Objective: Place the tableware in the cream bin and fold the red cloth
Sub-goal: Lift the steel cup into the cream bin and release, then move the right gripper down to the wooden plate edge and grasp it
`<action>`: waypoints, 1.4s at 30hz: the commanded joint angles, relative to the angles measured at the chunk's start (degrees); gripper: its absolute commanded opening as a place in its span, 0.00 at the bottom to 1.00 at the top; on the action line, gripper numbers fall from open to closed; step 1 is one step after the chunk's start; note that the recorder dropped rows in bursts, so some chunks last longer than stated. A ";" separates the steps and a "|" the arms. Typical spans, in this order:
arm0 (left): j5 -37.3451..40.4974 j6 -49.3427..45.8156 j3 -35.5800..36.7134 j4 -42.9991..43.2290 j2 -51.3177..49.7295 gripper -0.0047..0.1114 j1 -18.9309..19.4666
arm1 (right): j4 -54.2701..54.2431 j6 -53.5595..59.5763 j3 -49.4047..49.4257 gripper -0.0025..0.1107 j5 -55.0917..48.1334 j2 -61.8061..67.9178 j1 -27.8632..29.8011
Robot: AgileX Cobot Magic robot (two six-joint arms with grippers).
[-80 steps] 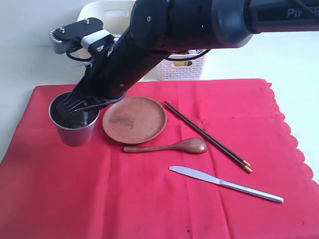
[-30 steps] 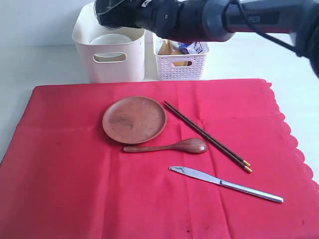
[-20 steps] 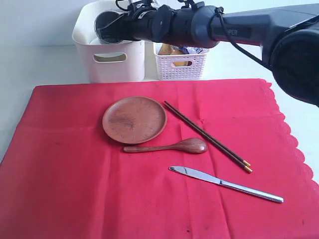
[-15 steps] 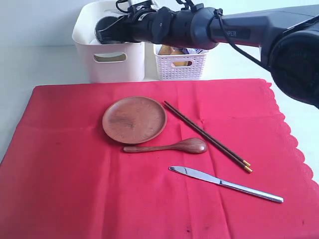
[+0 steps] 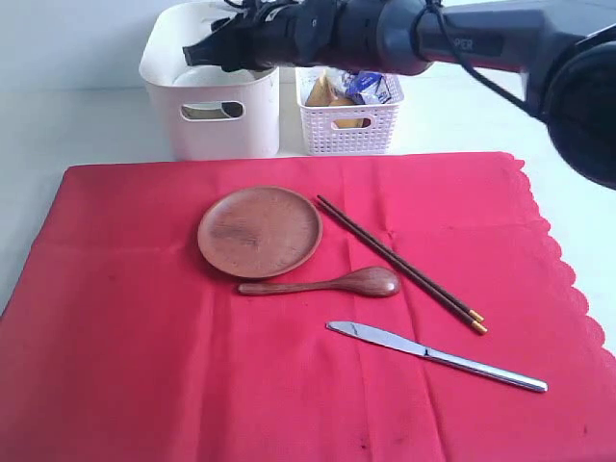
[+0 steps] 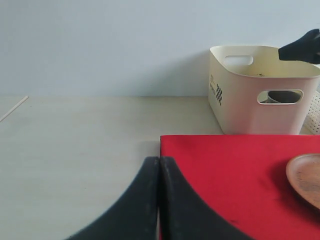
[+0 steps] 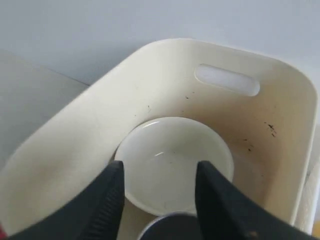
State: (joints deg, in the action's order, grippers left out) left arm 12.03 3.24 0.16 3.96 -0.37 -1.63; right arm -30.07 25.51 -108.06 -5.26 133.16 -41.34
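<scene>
Red scalloped fabric cloth [image 5: 144, 337] in front, drop-off behind.
On it lie the steel table knife [image 5: 433, 354], wooden spoon [image 5: 322, 283], dark yellow-tipped chopsticks [image 5: 399, 262] and round brown wooden plate [image 5: 260, 231]. Beyond, the right gripper [image 7: 159, 170] hovers over the tall cream plastic bin [image 5: 207, 130], jaws apart, empty; it should rise straight, clear of the rim, before swinging away. Its wrist view shows the steel cup [image 7: 167, 227] by the pale green-white bowl [image 7: 175, 155] inside; only the left wrist view, the left gripper [image 6: 159, 165], jaws pressed together, at the cloth's edge.
</scene>
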 commanded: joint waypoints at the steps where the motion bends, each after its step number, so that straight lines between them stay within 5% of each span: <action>1: -0.16 -0.04 -0.16 -0.13 0.37 0.05 -0.21 | 1.68 0.39 -0.82 0.42 -9.50 -5.51 0.40; 12: -0.16 -0.04 -0.16 -0.13 0.37 0.05 -0.21 | 25.99 -14.19 -0.82 0.26 -33.09 -17.31 1.04; 19: -0.16 -0.04 -0.16 -0.13 0.37 0.05 -0.21 | 33.13 -19.60 -0.82 0.02 -50.76 -20.84 1.04; 23: -0.16 -0.04 -0.16 -0.13 0.37 0.05 -0.21 | 33.67 -20.62 -0.82 0.02 -58.79 -20.96 1.04; 35: -0.16 -0.04 -0.16 -0.13 0.37 0.05 -0.21 | 26.07 -18.47 13.56 0.02 -52.03 -20.66 1.04; 42: -0.16 -0.04 -0.16 -0.13 0.37 0.05 -0.21 | 13.91 -5.81 17.98 0.02 -48.34 -16.07 1.70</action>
State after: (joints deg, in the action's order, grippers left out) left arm 12.03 3.24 0.16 3.96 -0.37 -1.63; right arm -10.48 14.16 -90.55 -55.52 115.63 -40.34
